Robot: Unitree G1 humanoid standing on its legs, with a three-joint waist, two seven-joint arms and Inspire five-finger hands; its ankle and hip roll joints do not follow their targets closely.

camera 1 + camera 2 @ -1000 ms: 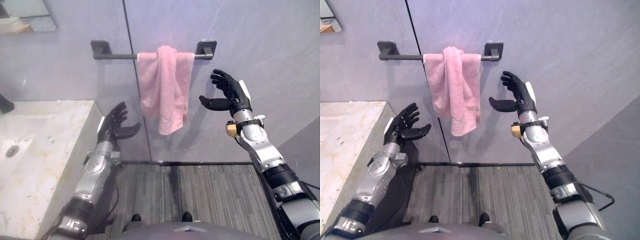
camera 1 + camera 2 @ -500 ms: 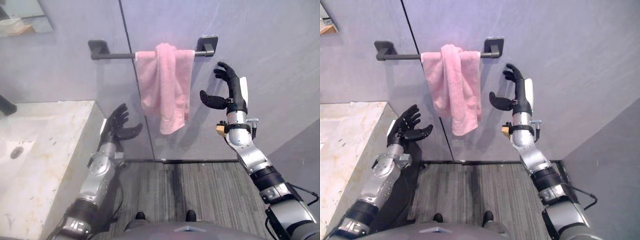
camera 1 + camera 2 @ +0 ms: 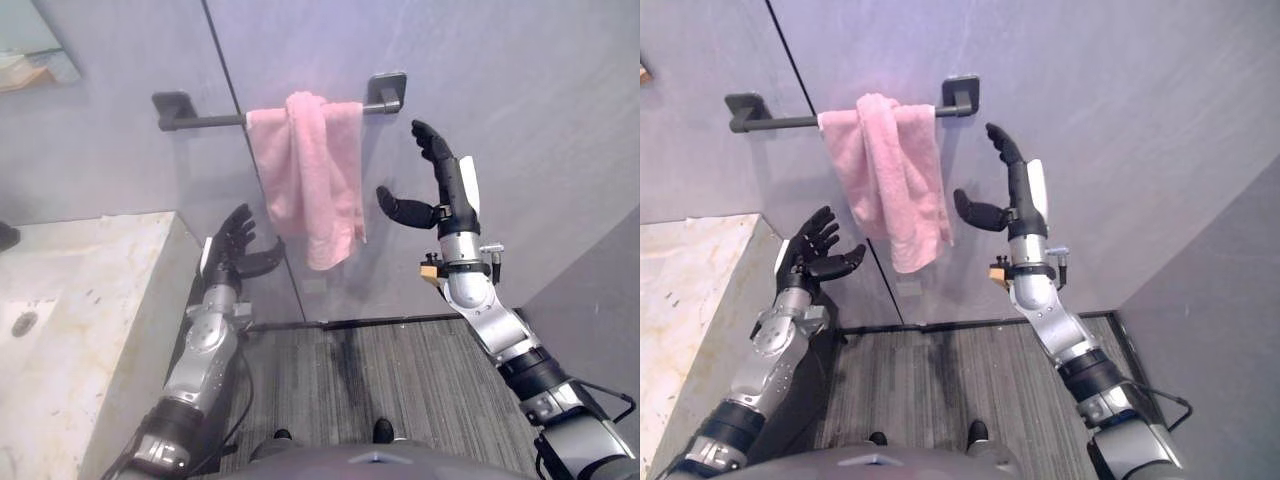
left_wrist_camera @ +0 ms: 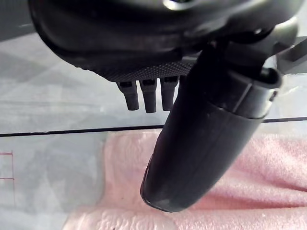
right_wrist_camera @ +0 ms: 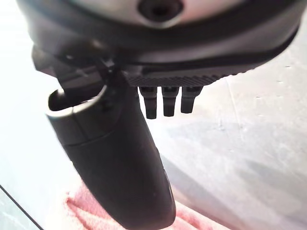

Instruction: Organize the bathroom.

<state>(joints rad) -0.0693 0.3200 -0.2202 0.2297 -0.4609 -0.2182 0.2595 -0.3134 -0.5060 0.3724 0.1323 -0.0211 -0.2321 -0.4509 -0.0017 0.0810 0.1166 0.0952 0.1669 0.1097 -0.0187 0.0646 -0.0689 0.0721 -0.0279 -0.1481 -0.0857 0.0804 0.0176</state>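
1. Since a second ago the right hand [image 3: 440,190] has lifted and turned upright, fingers straight, just beside the towel [image 3: 310,175].
2. The left hand [image 3: 235,250] hangs lower, relaxed and empty.
3. The towel's draped bunched over the bar [image 3: 200,121], lopsided.
4. Risk: a one-sided tug probably drags it off onto the floor [image 3: 400,380], since neither hand grips it yet.

Dark wall-mounted towel bar [image 3: 270,116], pink towel [image 3: 308,175] draped over it, bunched at the middle
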